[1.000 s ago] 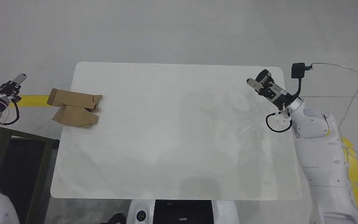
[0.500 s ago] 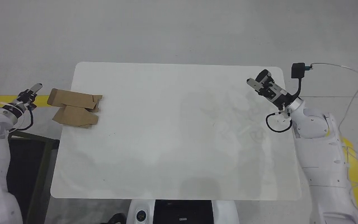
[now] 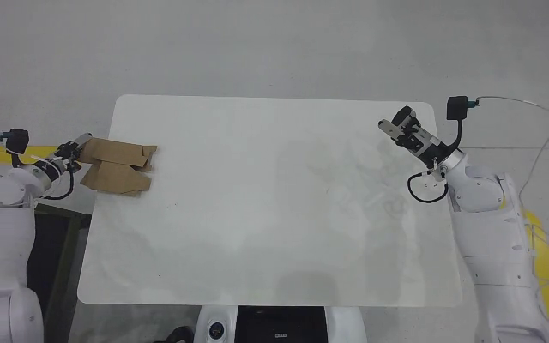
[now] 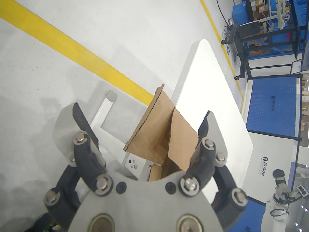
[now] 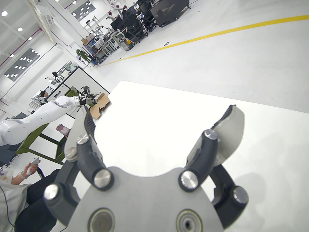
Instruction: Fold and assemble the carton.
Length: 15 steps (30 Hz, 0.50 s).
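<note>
- Flattened brown cardboard carton point(image 3: 118, 156) lies at the white desk's point(image 3: 274, 223) left edge.
- Left gripper point(image 3: 81, 142), jaws wide, straddles the carton's left end.
- Right gripper point(image 3: 396, 127), wide open, hovers far right.

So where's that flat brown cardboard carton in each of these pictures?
Top view: flat brown cardboard carton at the white table's left edge, by the left claw.
Left wrist view: carton close up, framed by that claw's open fingers.
Right wrist view: carton small, at the table's far corner.
Shared landmark: the white table's edge beneath it.
</note>
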Each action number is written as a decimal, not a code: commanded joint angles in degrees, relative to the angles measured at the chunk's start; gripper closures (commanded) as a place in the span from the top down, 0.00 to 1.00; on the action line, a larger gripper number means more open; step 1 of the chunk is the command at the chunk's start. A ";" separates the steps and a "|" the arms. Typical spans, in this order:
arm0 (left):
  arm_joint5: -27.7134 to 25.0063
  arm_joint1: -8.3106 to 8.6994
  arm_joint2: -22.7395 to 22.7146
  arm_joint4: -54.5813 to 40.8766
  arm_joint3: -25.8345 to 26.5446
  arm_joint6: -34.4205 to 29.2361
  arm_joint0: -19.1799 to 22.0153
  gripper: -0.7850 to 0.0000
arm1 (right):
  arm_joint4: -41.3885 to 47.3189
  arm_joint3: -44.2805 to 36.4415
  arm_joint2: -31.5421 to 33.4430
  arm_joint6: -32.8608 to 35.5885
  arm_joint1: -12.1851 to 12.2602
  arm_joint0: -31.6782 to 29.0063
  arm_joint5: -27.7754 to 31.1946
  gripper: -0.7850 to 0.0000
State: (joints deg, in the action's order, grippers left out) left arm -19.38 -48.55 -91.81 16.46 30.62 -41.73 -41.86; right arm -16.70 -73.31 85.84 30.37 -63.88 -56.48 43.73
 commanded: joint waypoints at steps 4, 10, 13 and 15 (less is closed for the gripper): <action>0.47 -0.15 0.41 -1.17 -0.89 -0.34 0.52 0.07 | 0.00 0.00 0.00 0.00 0.00 0.00 0.00 1.00; 0.99 -0.28 0.05 -4.08 -1.88 -0.22 0.98 0.00 | 0.00 0.00 0.00 0.00 0.00 0.00 0.00 1.00; 0.71 -0.35 -0.23 -5.95 -1.87 -0.61 1.33 0.00 | 0.00 0.00 0.00 0.00 0.00 0.00 0.00 1.00; 0.71 -0.39 -0.53 -7.56 -1.81 -1.25 1.64 0.00 | 0.00 0.00 0.00 0.00 0.00 0.00 0.00 1.00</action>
State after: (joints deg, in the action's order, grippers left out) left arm -18.69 -48.93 -92.20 9.71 28.76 -42.68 -40.37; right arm -16.70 -73.31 85.84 30.37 -63.88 -56.48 43.73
